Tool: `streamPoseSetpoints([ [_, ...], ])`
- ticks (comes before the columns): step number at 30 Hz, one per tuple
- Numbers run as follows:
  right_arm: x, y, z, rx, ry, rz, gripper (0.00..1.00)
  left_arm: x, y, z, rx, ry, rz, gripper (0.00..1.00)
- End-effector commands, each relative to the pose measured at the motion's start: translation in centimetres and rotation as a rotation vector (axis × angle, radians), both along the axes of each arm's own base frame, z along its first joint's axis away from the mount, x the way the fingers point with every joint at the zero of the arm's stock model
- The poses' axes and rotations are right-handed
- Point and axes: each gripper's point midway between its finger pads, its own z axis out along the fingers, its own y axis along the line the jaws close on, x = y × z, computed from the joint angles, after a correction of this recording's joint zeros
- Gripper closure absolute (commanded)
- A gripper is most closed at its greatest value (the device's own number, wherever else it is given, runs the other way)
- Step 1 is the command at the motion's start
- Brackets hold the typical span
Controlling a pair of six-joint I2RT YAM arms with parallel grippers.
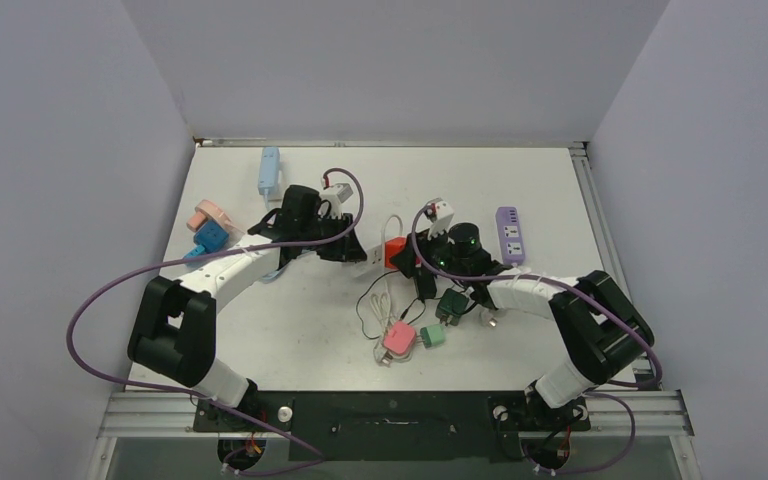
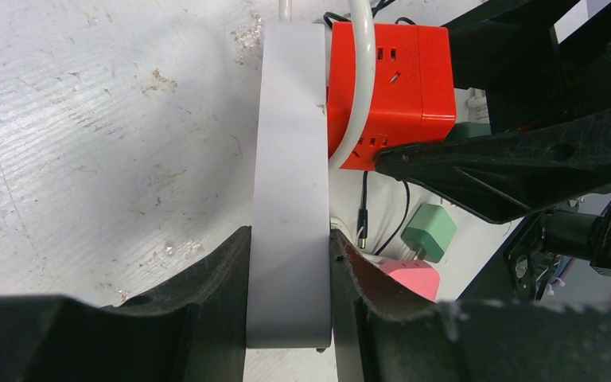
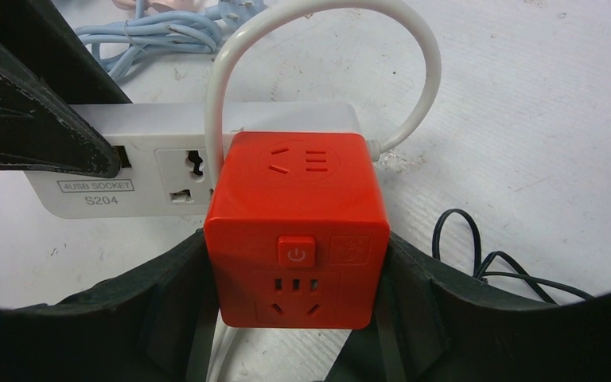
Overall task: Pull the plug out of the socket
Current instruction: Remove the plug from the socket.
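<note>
Two robot arms are working near the middle of a white counter. The left hand is clenching the end of a white power strip, one finger on each long side, holding it up off the counter. The right hand is grasping a red cube plug by its two side faces. The cube is sitting against the strip's face, seemingly not yet unplugged, with a white cable looping behind it.

Judging by this, the grips are set and the pull itself is in hand. The next move calls for the right hand drawing the cube straight away from the strip while the left is bracing.

The counter is looking scuffed and scratched up close. Pink and green chargers are lying just in front, and a purple strip is lying beside the right arm. Plain pale grey walls are enclosing three sides.
</note>
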Motion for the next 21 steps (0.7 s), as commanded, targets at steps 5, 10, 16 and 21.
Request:
streamPoseSetpoints([
  [5,1.3,-0.8,3.7,0.154,-0.04,0.048,0.88,1.3,-1.2,3.8,-0.042,-0.119,-0.034,1.0],
  [10,1.2,-0.9,3.6,0.189,-0.012,0.082,0.9,0.8,-1.5,4.4,-0.056,-0.134,-0.078,1.0],
  [16,1.1,-0.8,3.4,0.194,-0.006,0.098,0.91,0.7,-1.5,4.5,-0.058,-0.135,-0.086,1.0],
  [21,1.4,-1.4,3.2,0.166,-0.033,0.046,0.94,1.1,-0.7,4.0,-0.02,-0.124,-0.034,1.0],
])
